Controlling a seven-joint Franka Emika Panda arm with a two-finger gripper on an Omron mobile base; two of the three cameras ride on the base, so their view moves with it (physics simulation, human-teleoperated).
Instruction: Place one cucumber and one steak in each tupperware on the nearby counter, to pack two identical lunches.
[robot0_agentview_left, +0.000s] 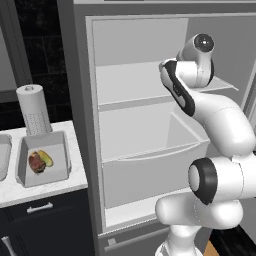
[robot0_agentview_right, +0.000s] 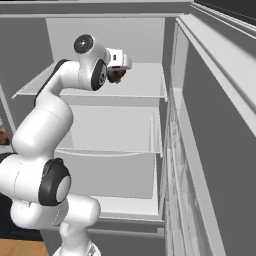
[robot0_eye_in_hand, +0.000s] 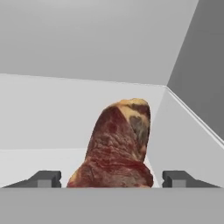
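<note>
Kitchen setting, rendered: open grey refrigerator (robot0_agentview_left: 150, 125) fills the centre and right of the left base view, with white shelves and a large drawer bin (robot0_agentview_left: 150, 175) at mid-height; white speckled counter (robot0_agentview_left: 45, 187) over dark cabinets at the lower left

Item 1, steak (robot0_eye_in_hand: 116, 148): reddish-brown slab with darker and pale patches, standing on a white shelf at lower centre of the hand view, well away from the grey side wall. It lies directly between the two dark finger tips, which flank it left and right with a sliver of shelf showing on each side. In the right base view it appears as a small dark-brown patch at upper centre, just under the hand

Item 2, gripper (robot0_eye_in_hand: 112, 178): fingers apart, one on either side of the steak, not visibly pressing on it. In the right base view the hand sits at upper centre, over the upper fridge shelf (robot0_agentview_right: 140, 82)

Item 3, tupperware (robot0_agentview_left: 42, 160): light grey container on the counter, left of frame in the left base view, holding a second steak (robot0_agentview_left: 36, 162) and a yellowish-green cucumber (robot0_agentview_left: 46, 158) side by side, touching

Item 4, second tupperware (robot0_agentview_left: 3, 155): cut off at the far left edge; contents cannot be told

Item 5, paper towel roll (robot0_agentview_left: 34, 110): upright behind the containers
</note>
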